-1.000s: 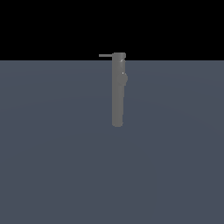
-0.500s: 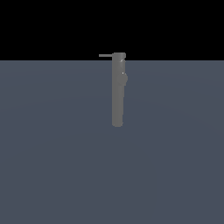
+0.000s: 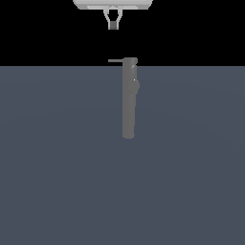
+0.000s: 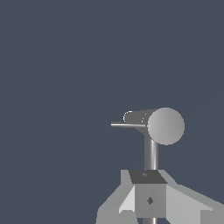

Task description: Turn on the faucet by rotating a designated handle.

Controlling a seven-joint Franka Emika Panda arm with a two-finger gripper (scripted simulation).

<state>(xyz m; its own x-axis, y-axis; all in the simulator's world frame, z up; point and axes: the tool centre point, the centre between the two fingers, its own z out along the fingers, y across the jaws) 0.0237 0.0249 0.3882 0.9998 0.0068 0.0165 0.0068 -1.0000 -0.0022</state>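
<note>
The faucet point(image 3: 128, 100) is a long matte grey cylinder on the dark floor, with a small bump on its side. The handle point(image 3: 115, 61), a thin dark rod, sticks out from the capped top end toward the exterior view's left. My gripper point(image 3: 113, 25) hangs well above that end and just left of it, touching nothing. Its fingers look closed together and hold nothing. In the wrist view the faucet point(image 4: 165, 126) shows as a round grey end. The handle point(image 4: 123, 125) juts out beside it, a short way beyond my gripper point(image 4: 148, 194).
A flat dark blue-grey floor point(image 3: 57, 167) spreads around the faucet, with black background behind it. Part of the arm's pale hand point(image 3: 113, 4) shows at the upper edge of the exterior view.
My gripper has come into the exterior view from above; it was out of frame before. The faucet and its handle have not moved.
</note>
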